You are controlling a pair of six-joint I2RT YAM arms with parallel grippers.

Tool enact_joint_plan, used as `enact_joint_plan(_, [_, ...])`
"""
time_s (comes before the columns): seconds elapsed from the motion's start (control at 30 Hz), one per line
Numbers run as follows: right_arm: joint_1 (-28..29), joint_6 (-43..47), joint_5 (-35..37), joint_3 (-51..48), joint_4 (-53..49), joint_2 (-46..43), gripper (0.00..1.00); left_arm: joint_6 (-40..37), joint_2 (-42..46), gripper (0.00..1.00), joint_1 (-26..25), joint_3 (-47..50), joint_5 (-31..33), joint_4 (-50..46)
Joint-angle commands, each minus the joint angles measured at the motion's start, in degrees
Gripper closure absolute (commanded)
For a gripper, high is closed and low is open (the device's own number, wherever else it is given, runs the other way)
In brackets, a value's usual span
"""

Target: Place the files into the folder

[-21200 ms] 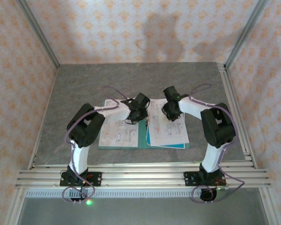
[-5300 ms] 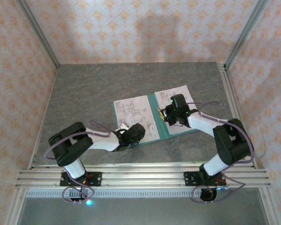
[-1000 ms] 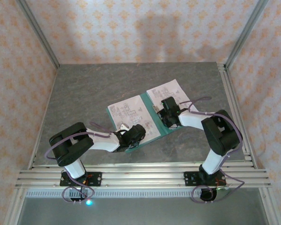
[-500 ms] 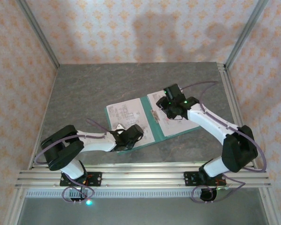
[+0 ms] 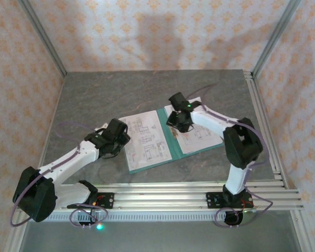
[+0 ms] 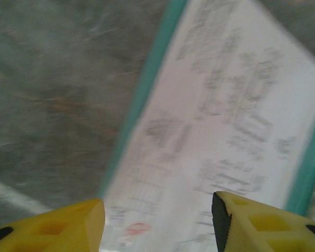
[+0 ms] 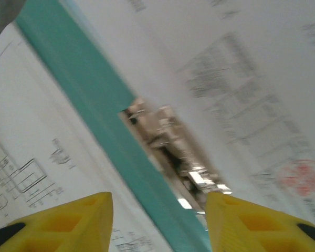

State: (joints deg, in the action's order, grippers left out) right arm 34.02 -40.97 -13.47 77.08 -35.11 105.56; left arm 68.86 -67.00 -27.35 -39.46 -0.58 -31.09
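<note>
Open folder (image 5: 171, 140) holds files (image 5: 147, 139) on both covers; clip (image 7: 170, 142) has the right-hand files' edge under it.

Robot lab cell: aluminium frame (image 5: 42, 40), patterned wall panels (image 5: 147, 31), grey tabletop (image 5: 105, 97), mounting rails (image 5: 163, 197) along near edge.

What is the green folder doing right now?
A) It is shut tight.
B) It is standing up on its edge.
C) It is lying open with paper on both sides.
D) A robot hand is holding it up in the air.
C: in the top view the folder lies spread open and flat, with white files on its left cover and more on its right cover.
</note>
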Motion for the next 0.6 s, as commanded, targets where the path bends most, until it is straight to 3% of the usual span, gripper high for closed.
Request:
enact_joint_plan(0.0, [3.3,5.2,7.1,6.6,-8.8,4.8,0.53,-6.9,-0.2,0.42,2.1,2.9,-5.9,-4.4])
enact_joint_plan(0.3, [7.3,13.0,21.6,16.8,-20.3,15.2,0.61,-7.5,-2.6,0.43,3.5,5.5,-7.8,-1.1])
enact_joint_plan(0.57, [7.6,14.9,23.3,19.3,-21.0,18.0,0.64,-7.7,-3.2,0.43,3.5,6.0,-8.1,-0.3])
